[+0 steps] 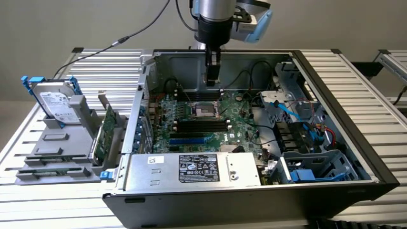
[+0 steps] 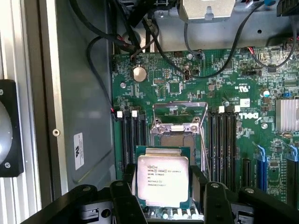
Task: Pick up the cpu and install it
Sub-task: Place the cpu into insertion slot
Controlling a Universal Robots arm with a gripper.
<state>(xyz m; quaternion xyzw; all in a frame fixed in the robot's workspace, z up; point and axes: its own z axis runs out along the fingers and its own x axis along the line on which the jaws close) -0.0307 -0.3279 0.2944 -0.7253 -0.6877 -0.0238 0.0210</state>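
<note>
In the wrist view, the cpu (image 2: 162,179), a small square chip with a dull silver printed top on a green base, sits between my gripper's (image 2: 164,189) black fingers (image 2: 124,193), which are shut on its two sides. Just beyond it lies the open socket (image 2: 178,136) with its metal load frame raised, on the green motherboard (image 2: 196,88). In the exterior view my gripper (image 1: 210,82) hangs straight down inside the open computer case, a short way above the motherboard and slightly behind the socket (image 1: 205,110).
Black memory slots (image 2: 224,140) flank the socket on both sides. Black cables (image 2: 154,42) loop over the board near the case wall. A power supply (image 1: 190,169) fills the case front. A hard drive (image 1: 54,102) stands in a grey holder at the exterior view's left.
</note>
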